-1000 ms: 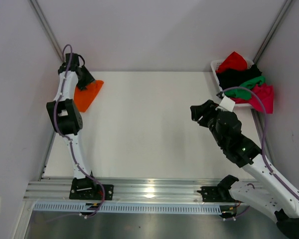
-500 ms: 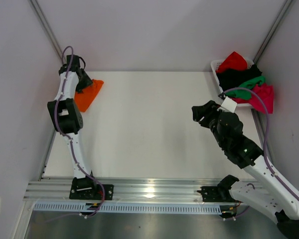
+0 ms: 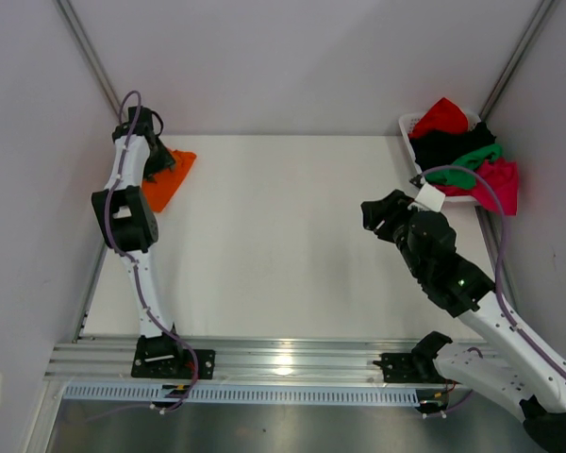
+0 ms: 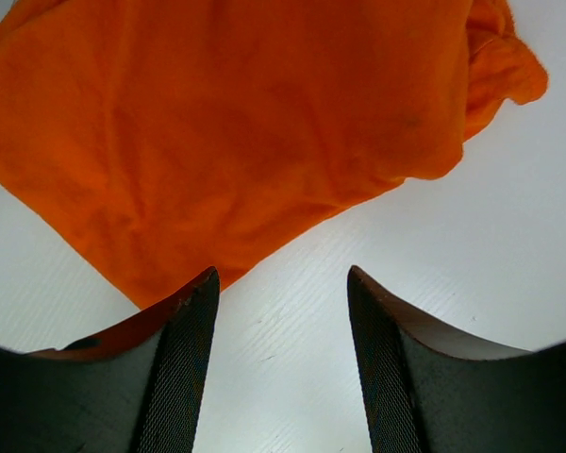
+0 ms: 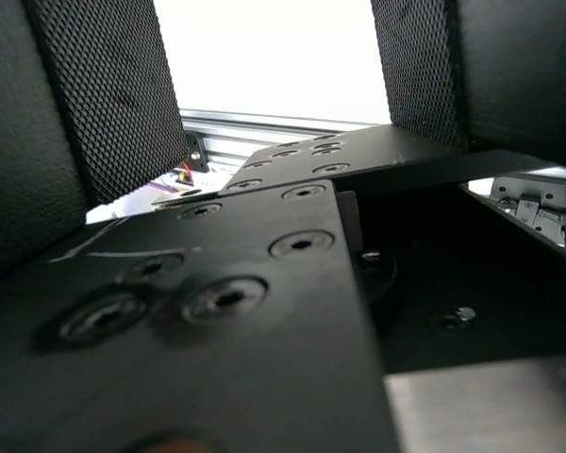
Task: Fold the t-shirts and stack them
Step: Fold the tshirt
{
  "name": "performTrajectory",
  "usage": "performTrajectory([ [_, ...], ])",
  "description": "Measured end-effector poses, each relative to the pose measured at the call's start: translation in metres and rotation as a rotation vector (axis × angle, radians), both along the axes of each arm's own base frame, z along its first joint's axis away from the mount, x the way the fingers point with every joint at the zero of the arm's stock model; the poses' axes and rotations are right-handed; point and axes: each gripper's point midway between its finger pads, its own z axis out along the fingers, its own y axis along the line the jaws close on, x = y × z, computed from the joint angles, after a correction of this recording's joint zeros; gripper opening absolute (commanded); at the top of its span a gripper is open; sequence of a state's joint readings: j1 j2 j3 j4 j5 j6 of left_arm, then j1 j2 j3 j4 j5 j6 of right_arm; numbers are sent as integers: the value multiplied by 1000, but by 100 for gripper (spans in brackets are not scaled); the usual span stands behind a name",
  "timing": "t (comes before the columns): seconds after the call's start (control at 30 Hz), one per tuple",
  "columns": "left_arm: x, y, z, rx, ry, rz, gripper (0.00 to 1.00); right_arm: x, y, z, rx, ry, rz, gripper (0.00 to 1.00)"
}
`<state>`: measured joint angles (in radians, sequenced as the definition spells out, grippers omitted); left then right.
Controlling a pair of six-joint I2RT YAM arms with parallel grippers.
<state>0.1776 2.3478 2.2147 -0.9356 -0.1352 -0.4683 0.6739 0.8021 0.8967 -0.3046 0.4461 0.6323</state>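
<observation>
- An aluminium rail (image 3: 283,359) runs along the near edge of the white tabletop (image 3: 283,255) and carries both arm bases.
- The right arm (image 3: 453,274) leans in over the right half of the tabletop, its wrist at the basket's near-left corner in the top view. In the right wrist view the right jaws stand released: the two mesh-faced fingers (image 5: 104,104) are apart, with nothing between them but the arm's own black plates.
- The left arm (image 3: 123,212) reaches up the left edge to the far-left corner, its wrist bent down over the cloth.
- The left jaws are released too. In the left wrist view the bare tabletop shows between the dark fingers (image 4: 184,359), and no cloth is pinched. The tips are right at the near edge of the orange t-shirt (image 4: 245,123).
- That orange t-shirt (image 3: 168,179) lies bunched flat on the tabletop in the far-left corner, with part of it under the left wrist.
- In the far-right corner sits a white basket (image 3: 407,124) piled with t-shirts. The red one (image 3: 441,115) is farthest, then the black (image 3: 441,146) and the green (image 3: 474,157). The magenta-pink one (image 3: 498,181) spills over the basket's near right rim.
</observation>
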Motion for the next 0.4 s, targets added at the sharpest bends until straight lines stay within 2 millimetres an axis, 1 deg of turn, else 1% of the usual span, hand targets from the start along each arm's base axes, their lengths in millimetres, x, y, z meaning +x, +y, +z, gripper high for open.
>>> performTrajectory([
  [0.17, -8, 3, -4, 5, 34, 13, 60, 1, 2, -2, -4, 5, 7, 59],
  [0.37, -22, 1, -23, -4, 92, 16, 56, 1, 3, -3, -6, 5, 10, 59],
  [0.4, -23, 1, -24, -4, 95, 16, 58, 1, 3, -3, -6, 5, 10, 59],
])
